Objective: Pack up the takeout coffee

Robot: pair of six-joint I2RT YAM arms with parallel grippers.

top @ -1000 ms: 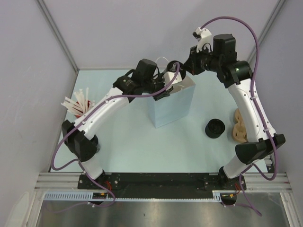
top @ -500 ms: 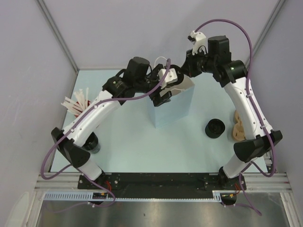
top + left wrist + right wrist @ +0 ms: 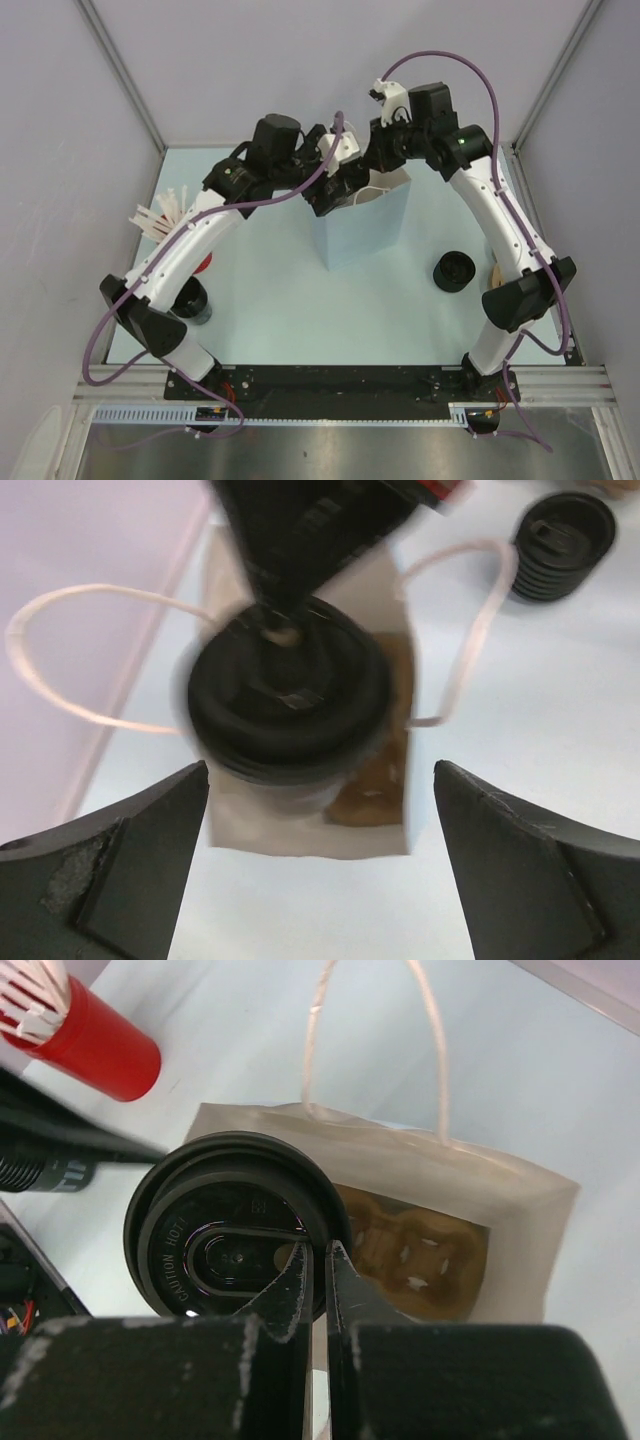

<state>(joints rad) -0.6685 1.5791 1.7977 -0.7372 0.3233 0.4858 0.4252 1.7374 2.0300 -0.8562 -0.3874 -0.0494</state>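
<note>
- And there's the takeout coffee [image 3: 235,1230], lid on, upright, hanging right at the mouth of the pale-blue paper bag [image 3: 500,1175], over the end of the opening nearest the red cup
- How far its base has dipped below the rim, neither wrist view lets me tell
- The right end effector [image 3: 316,1275] has it: fingers pinched tight on the lid's rim from the side, a slanted hold that keeps the cup level and should leave the bag's walls untouched
- The left end effector [image 3: 320,765] is spread wide, nothing in it, fingers either side of the bag on the near side; I'd judge it's giving the cup room
- Down inside the bag lies the brown pulp carrier [image 3: 415,1250], flat on the bottom, filling the far part; my read is the cup is being lined up for a seat beside or on it
- Risk call: a rim pinch on a snap-on lid could pop the lid if the cup catches on the bag's edge
- A second black cup [image 3: 563,540] stands on the bench [image 3: 270,290] to the right of the bag, well apart from the action
- The red cup [image 3: 100,1050] with its white straws [image 3: 30,990] sits off to the left, out of the way
- Writing now: the lid carries raised letters reading "CAUTION HOT" along its curve; smaller marks near the sip hole are too fine to read
- No brand or print shows on the bag or the red cup
</note>
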